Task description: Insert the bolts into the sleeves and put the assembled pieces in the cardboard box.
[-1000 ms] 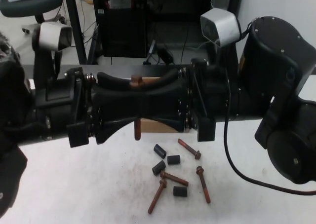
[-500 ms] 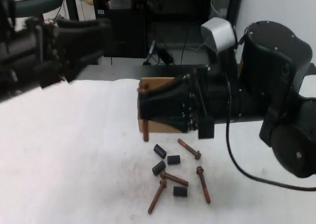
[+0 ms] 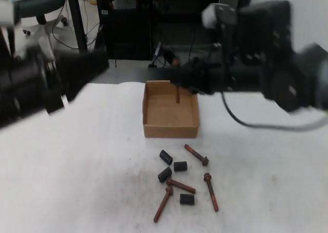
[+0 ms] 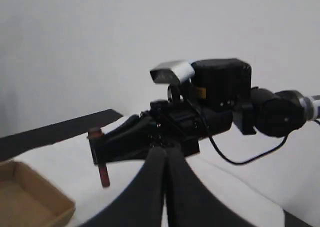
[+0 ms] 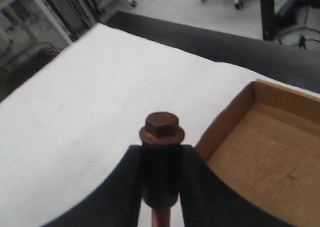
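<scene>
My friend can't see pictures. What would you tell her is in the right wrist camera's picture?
The right gripper pinches a black sleeve with a copper-coloured bolt pushed through it, the bolt's six-sided head toward the camera. Close by, an open cardboard box sits on the white bench.

High view: both arms are smeared. The left arm (image 3: 46,81) runs off the pic's left edge and the right arm (image 3: 256,63) off the right, so no finger detail there. Bolt (image 5: 161,129) in the right end effector (image 5: 161,154): in the wrist view its shank is cut by the frame edge, and the sleeve (image 5: 160,182) sides are covered by the fingers. From above just a bit of shank shows over the cardboard box (image 3: 170,130), head showing above the fingertips. In the left wrist view the left end effector (image 4: 165,152) base and most of the box run out of frame.
</scene>
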Tool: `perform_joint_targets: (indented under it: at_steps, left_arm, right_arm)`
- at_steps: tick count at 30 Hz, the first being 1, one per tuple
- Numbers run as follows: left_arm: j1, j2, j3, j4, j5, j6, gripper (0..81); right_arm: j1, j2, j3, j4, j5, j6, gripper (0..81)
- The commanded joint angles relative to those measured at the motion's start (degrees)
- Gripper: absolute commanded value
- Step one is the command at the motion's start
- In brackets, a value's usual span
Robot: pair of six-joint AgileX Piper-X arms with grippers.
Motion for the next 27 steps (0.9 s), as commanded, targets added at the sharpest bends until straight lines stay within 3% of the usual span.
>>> perform_joint_targets:
  at_steps: [1, 7, 13, 23, 27]
  left_arm:
    - [0.0, -0.2, 2.1, 2.6, -3.0, 2.4, 0.3]
    - [0.0, -1.6, 8.8, 6.3, -6.5, 3.5, 0.3]
    - [0.0, -5.2, 11.6, 6.2, -8.2, 3.9, 0.3]
    - [0.0, -7.2, 11.7, 6.2, -8.2, 3.9, 0.3]
    - [0.0, -7.2, 11.7, 6.2, -8.6, 4.1, 0.3]
  right_arm:
    - [-0.2, 3.7, -5.4, 4.2, 4.7, -3.9, 0.9]
    - [-0.2, 18.1, -21.1, 14.4, 12.4, -8.9, 0.9]
    - [-0.8, 29.2, -33.1, 20.2, 14.4, -8.9, 0.9]
    - [-1.8, 33.5, -37.6, 25.2, 15.6, -8.9, 0.3]
    - [-1.8, 33.5, -37.6, 26.1, 14.4, -8.9, 15.2]
